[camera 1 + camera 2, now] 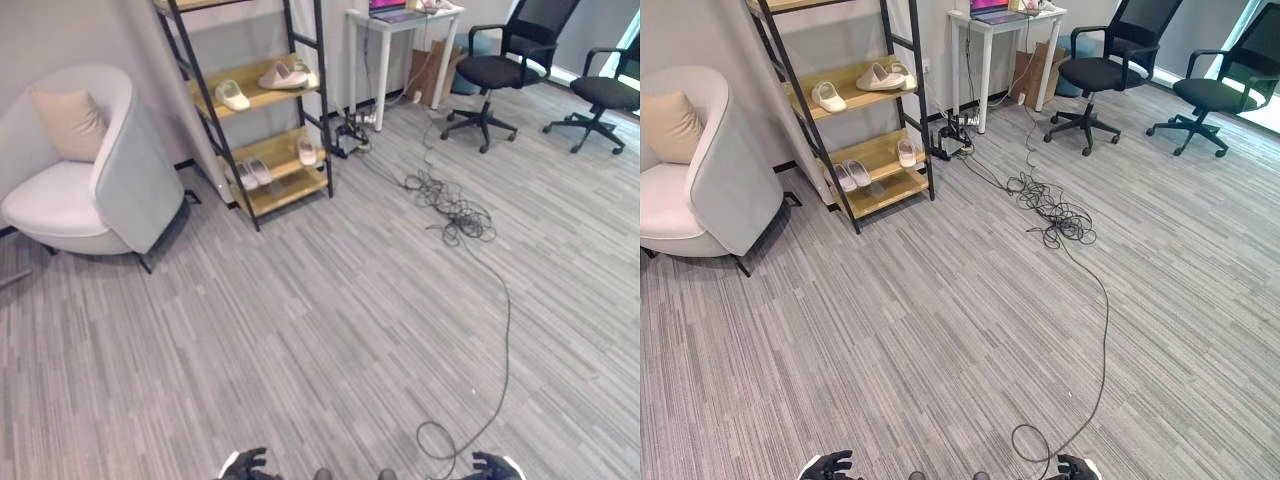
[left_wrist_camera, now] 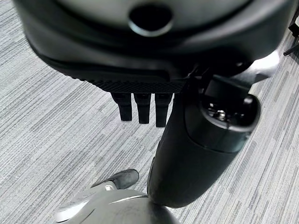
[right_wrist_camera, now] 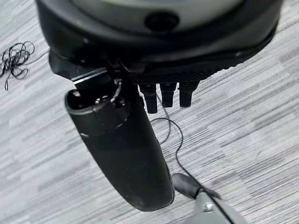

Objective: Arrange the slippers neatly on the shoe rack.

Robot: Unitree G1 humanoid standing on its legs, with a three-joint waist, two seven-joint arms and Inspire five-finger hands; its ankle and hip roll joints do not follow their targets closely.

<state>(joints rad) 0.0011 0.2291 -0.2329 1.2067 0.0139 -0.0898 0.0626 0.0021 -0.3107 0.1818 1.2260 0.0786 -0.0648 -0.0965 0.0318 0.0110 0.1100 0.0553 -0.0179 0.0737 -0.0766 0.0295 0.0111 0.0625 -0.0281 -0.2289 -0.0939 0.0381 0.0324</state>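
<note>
Both hands empty, fingers relaxed and hanging over the grey striped carpet floor (image 1: 330, 330): left hand (image 1: 245, 465), right hand (image 1: 495, 466). Black-framed leaning shoe rack with wooden shelves (image 1: 262, 90) stands well apart, against the far wall beside the white tub armchair (image 1: 80, 170). Upper shelf carries a split cream pair (image 1: 232, 95) and a single beige slipper (image 1: 285, 75), the pair looks skewed. Lower shelf holds a grey pair (image 1: 254, 173) and a lone pale slipper (image 1: 307, 150). Risks, my read: the tangled black cable pile (image 1: 450, 210) sits near the approach path, a snag hazard; reaching in could knock slippers off the shelves.
</note>
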